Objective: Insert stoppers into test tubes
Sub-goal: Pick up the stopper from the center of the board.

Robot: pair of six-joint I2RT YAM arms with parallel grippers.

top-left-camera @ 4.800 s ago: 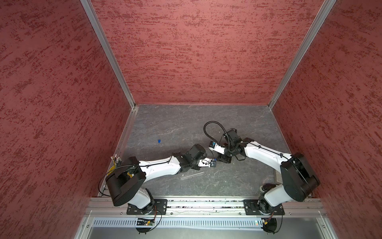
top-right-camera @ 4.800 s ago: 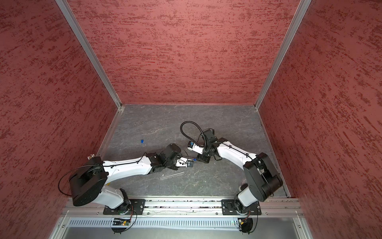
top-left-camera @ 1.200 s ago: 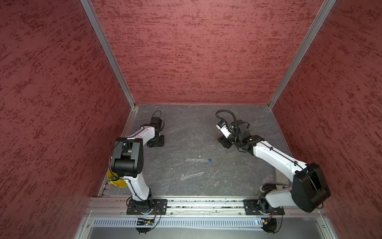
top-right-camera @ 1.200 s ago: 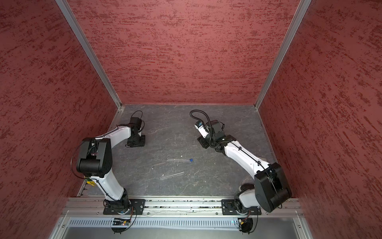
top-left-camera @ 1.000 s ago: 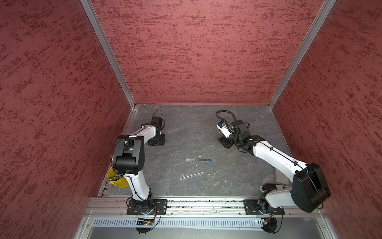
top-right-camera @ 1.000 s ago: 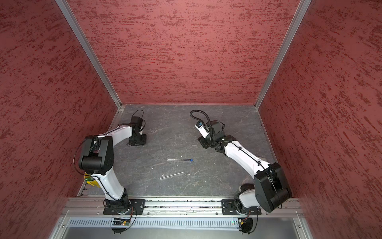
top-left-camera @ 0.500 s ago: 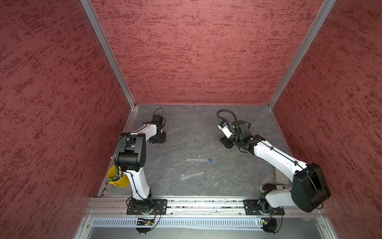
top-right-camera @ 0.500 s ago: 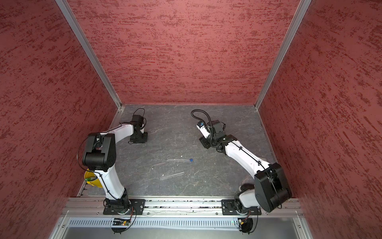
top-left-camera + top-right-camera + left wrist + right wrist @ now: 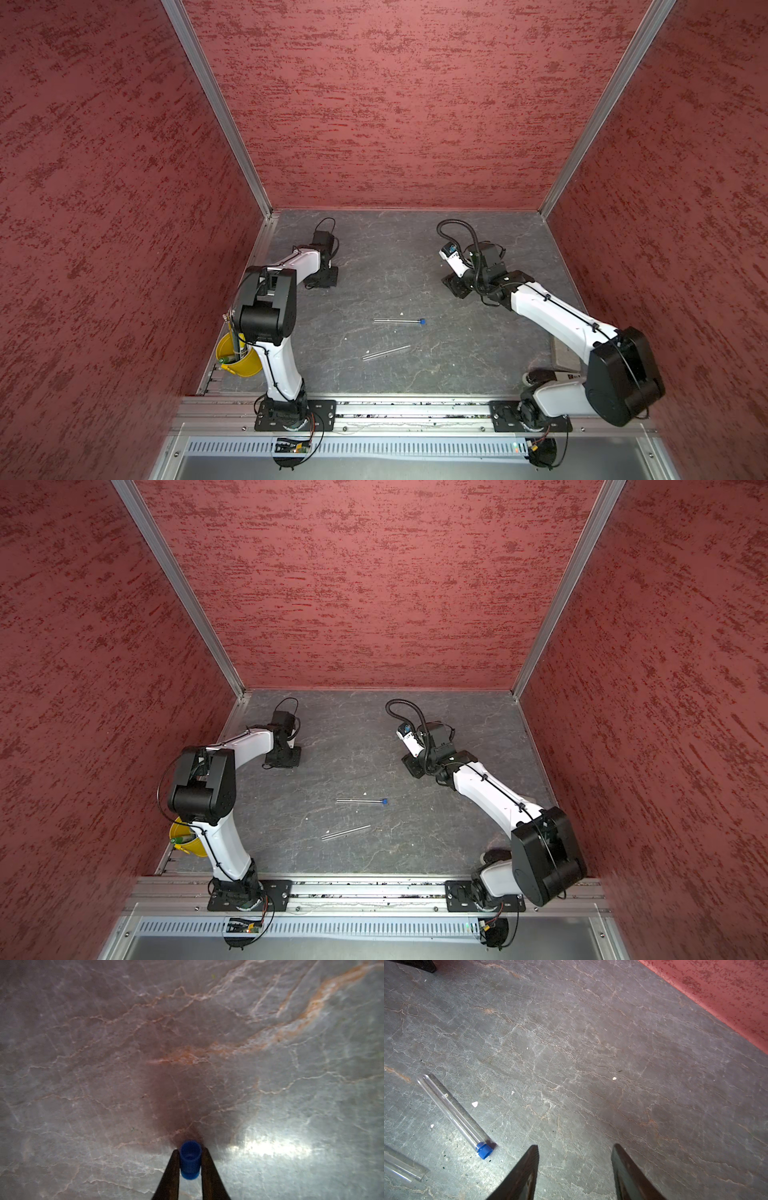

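newly closed, the left gripper [image 9: 321,283], left of centre in a top view, tip-pinches a tiny bright blue plug-shaped stopper [image 9: 190,1159] that could squirt free; right gripper [image 9: 575,1145] gapes empty.

Top views bright, even, sharp. Left wrist view blurry, pink cast; glare patch, dark shadow by left claw [image 9: 190,1152].

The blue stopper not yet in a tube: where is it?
Left wrist view: the stopper is pinched in the left gripper, at the far left of the table, apart from the capped tube and open tube.
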